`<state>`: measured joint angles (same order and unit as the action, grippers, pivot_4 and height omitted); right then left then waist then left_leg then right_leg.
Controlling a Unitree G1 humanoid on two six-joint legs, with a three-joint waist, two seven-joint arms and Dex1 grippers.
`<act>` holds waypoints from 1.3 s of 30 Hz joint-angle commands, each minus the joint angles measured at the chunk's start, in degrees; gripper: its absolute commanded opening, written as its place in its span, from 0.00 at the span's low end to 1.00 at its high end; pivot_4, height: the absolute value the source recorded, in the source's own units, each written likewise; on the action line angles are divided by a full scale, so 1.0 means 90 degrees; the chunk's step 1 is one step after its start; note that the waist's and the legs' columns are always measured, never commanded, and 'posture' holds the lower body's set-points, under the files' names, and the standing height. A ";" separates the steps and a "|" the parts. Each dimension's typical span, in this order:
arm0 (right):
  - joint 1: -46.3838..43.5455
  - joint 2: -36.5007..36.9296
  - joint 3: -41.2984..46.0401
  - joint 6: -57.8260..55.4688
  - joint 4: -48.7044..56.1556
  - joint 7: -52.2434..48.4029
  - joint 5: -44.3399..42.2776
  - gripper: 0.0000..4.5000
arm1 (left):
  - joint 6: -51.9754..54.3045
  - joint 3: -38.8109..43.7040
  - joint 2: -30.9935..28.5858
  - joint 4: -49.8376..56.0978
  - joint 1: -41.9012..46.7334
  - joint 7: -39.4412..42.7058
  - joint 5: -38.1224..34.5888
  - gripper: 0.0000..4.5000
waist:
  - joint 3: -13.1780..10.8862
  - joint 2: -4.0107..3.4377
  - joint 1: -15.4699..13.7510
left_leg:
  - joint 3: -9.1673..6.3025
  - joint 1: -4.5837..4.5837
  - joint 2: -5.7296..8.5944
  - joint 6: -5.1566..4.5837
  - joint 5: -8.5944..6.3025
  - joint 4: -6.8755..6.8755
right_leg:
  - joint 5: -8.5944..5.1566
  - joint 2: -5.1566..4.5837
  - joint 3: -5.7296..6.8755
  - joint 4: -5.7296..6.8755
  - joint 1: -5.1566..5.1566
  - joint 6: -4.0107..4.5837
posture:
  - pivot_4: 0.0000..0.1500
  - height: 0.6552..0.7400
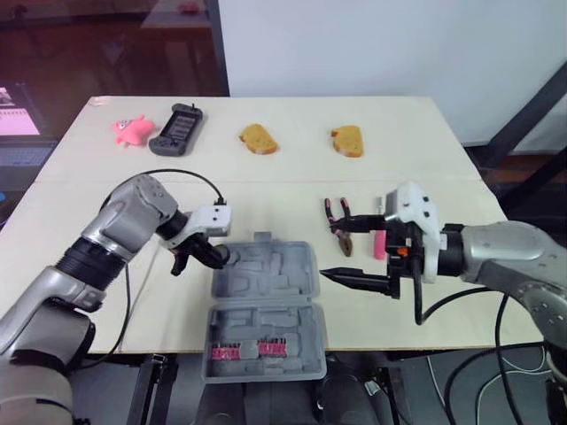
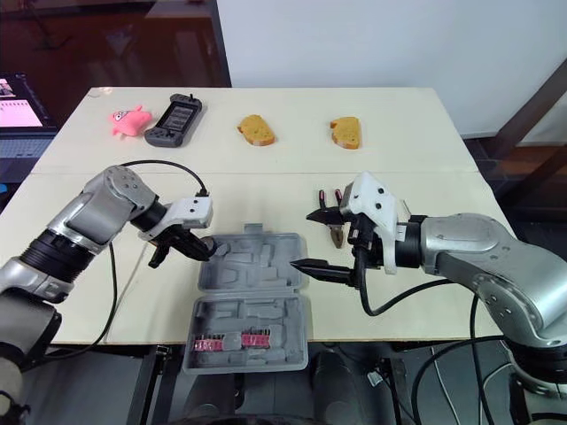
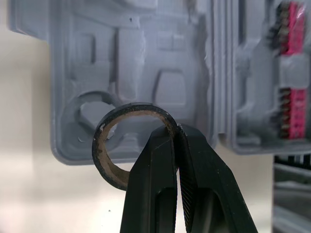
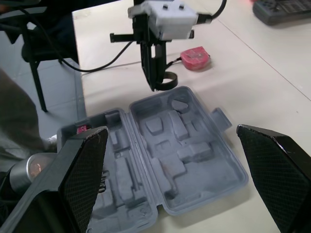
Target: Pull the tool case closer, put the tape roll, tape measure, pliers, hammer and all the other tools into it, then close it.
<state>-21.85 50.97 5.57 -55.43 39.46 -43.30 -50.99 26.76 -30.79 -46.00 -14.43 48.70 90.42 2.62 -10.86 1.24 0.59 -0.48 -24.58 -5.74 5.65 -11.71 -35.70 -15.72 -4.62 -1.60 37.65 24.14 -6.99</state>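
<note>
Over case (image 3: pixel 136 58) rim, left tool (image 3: pixel 175 137) pinching roll (image 3: pixel 136 108)

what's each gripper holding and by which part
The left gripper pinches the tape roll across its ring wall. The right gripper is open, holding nothing.

Head stereo looking down, wrists close — shared case (image 1: pixel 264 282)

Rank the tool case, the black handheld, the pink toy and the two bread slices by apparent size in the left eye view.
1. the tool case
2. the black handheld
3. left bread slice, right bread slice and pink toy: alike, unranked
</note>
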 commanded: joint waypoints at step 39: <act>0.0351 0.0270 0.0559 0.0159 0.0492 0.0729 -0.0211 1.00 | -0.0961 0.0016 0.1122 -0.1885 0.0691 -0.0122 0.1174 0.00 | 0.0000 0.0000 -0.0002 | -0.0005 -0.0015 0.0000 -0.0019 -0.0011 -0.0037 | -0.0002 0.0000 0.0000 0.0015 0.0000 -0.0003 | 1.00 0.77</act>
<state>-18.17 52.95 9.74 -55.17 43.39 -36.71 -53.05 17.39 -31.23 -34.98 -33.31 53.52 88.62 12.75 -10.85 1.24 0.57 -0.53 -24.72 -5.74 5.47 -11.81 -36.04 -15.74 -4.62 -1.60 37.78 24.14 -7.01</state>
